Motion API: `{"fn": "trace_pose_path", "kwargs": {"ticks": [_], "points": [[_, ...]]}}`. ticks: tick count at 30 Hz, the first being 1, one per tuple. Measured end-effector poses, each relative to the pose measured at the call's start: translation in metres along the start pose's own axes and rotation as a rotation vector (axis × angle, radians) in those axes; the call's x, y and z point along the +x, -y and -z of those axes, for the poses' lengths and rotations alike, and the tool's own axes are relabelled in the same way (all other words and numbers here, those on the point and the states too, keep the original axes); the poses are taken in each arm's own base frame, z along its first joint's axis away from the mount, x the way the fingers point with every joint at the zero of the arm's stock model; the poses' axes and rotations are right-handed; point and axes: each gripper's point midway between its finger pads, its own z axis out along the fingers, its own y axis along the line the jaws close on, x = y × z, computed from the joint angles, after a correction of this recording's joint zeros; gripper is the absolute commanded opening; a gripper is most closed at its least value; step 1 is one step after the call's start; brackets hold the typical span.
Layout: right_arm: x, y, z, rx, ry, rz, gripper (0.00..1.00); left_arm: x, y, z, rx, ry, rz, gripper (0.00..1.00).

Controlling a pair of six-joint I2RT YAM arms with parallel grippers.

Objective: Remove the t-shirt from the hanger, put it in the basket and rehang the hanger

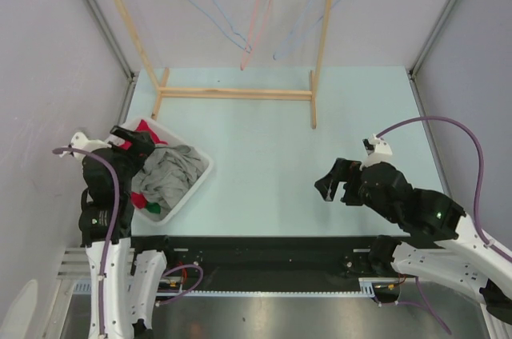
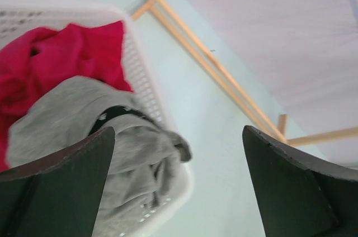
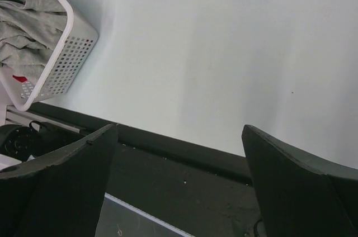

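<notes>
Left gripper (image 1: 134,141) hangs wide open, holding nothing, over the basket (image 1: 206,165); right gripper (image 1: 336,189) gapes equally above the table (image 1: 264,155).
Grey t-shirt (image 1: 170,171) lies crumpled in the perforated white plastic basket beside red cloth (image 1: 149,129), off the thin wire hangers (image 1: 214,9). Its soft jersey fold lies inside the rim, but a low-lifting finger could snag it and drag it out.
</notes>
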Motion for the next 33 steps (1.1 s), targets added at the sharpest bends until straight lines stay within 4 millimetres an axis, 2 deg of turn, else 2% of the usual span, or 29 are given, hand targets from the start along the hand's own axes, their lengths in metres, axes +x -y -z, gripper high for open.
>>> {"fn": "trace_pose_path", "kwargs": {"ticks": [4,5,7,9,12,15,17,19,22,26,33], "points": [[0.0,-0.002,-0.002,-0.003,0.001,-0.011,0.99,-0.003,0.041,0.006,0.204,-0.008,0.016,1.0],[0.0,-0.002,-0.002,-0.003,0.002,-0.014,0.99,0.0,0.049,0.006,0.243,-0.024,0.017,1.0],[0.001,-0.003,-0.005,-0.003,0.002,-0.026,0.99,0.02,0.074,0.006,0.346,-0.102,-0.013,1.0],[0.003,-0.003,-0.008,0.004,-0.003,-0.036,1.0,0.06,0.108,0.015,0.469,-0.233,-0.086,1.0],[0.009,0.0,-0.016,0.025,-0.013,-0.063,1.0,0.13,0.15,0.048,0.652,-0.435,-0.225,1.0],[0.017,0.007,-0.023,0.058,-0.017,-0.107,1.0,0.201,0.169,0.091,0.791,-0.596,-0.382,1.0],[0.023,0.014,-0.026,0.077,-0.015,-0.151,1.0,0.237,0.163,0.119,0.859,-0.661,-0.478,1.0],[0.032,0.024,-0.028,0.088,-0.009,-0.199,1.0,0.259,0.149,0.14,0.917,-0.689,-0.534,1.0],[0.045,0.039,-0.03,0.071,0.018,-0.273,1.0,0.277,0.118,0.159,0.991,-0.718,-0.554,1.0],[0.064,0.057,-0.036,0.011,0.061,-0.355,1.0,0.281,0.087,0.165,1.066,-0.713,-0.48,1.0],[0.085,0.064,-0.057,-0.107,0.115,-0.43,0.99,0.274,0.063,0.178,1.23,-0.682,-0.223,1.0]]}}
